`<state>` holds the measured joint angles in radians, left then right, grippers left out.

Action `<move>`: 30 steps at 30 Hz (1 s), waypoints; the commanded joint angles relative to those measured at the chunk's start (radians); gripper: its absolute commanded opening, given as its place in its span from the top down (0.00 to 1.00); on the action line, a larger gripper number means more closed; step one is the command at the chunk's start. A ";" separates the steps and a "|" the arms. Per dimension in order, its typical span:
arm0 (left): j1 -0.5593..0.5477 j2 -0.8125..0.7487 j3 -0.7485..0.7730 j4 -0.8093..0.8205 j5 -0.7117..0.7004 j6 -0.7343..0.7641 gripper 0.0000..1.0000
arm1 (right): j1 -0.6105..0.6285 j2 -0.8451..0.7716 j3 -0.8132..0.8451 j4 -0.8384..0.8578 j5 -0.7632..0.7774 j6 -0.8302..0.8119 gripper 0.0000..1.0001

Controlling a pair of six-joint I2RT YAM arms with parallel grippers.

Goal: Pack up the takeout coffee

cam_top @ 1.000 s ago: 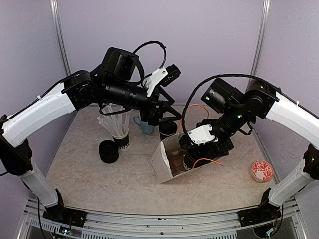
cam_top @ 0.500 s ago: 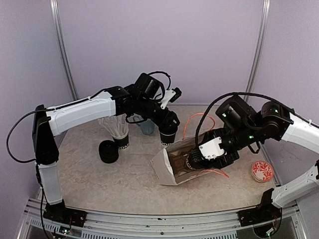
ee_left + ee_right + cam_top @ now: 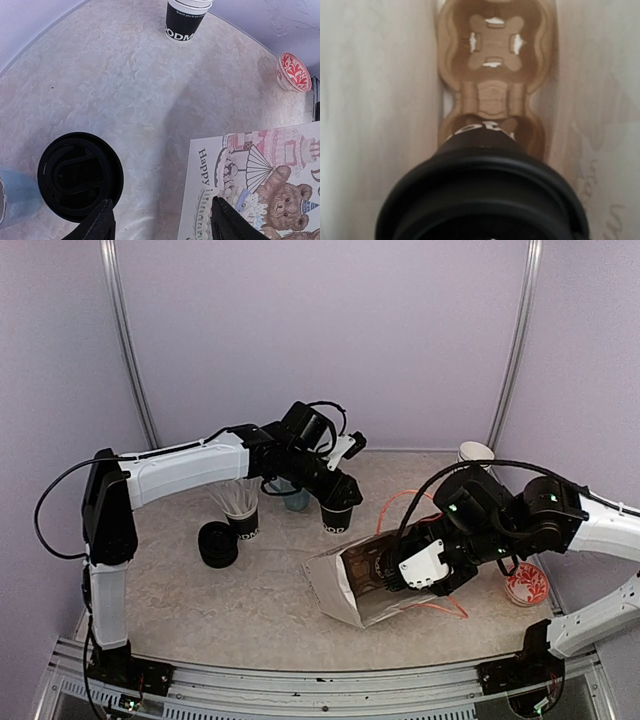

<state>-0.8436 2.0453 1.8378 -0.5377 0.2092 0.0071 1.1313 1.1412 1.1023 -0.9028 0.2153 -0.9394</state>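
One takeout coffee cup point(image 3: 485, 192), black with its lid on, fills the right wrist view, its base sitting in the near pocket of a brown cardboard carrier point(image 3: 495, 65). The carrier lies inside the white paper bag point(image 3: 335, 590), which is on its side. My right gripper point(image 3: 390, 573) reaches into the bag's mouth and holds this cup; its fingers are hidden behind the lid. A second lidded black cup point(image 3: 338, 517) stands behind the bag and also shows in the left wrist view point(image 3: 80, 175). My left gripper point(image 3: 160, 225) is open above the table between that cup and the bag point(image 3: 260, 180).
A black cup holding white sticks point(image 3: 240, 510) and a round black lidded item point(image 3: 218, 543) stand at the left. A light blue mug point(image 3: 295, 498) is behind the left gripper. An open black cup with a white inside point(image 3: 186, 20) stands at the back right, and a red patterned bowl point(image 3: 526, 583) at the right.
The bag has tilted and shifted a little as my right arm lowered into it. My left arm has dropped from high up to just above the cup behind the bag.
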 commanded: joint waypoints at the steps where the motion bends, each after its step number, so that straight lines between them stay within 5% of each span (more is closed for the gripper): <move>1: 0.004 0.045 0.030 0.006 0.041 0.008 0.36 | 0.019 -0.035 -0.049 0.068 0.050 0.026 0.45; 11: 0.005 0.071 0.006 -0.004 0.073 0.020 0.37 | 0.019 -0.029 -0.126 0.223 0.154 0.012 0.46; 30: 0.007 0.064 -0.022 0.023 0.165 0.037 0.39 | -0.002 0.002 -0.201 0.299 0.099 -0.017 0.47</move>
<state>-0.8429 2.1052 1.8290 -0.5301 0.3443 0.0162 1.1381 1.1358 0.9169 -0.6403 0.3214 -0.9474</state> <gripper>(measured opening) 0.609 0.710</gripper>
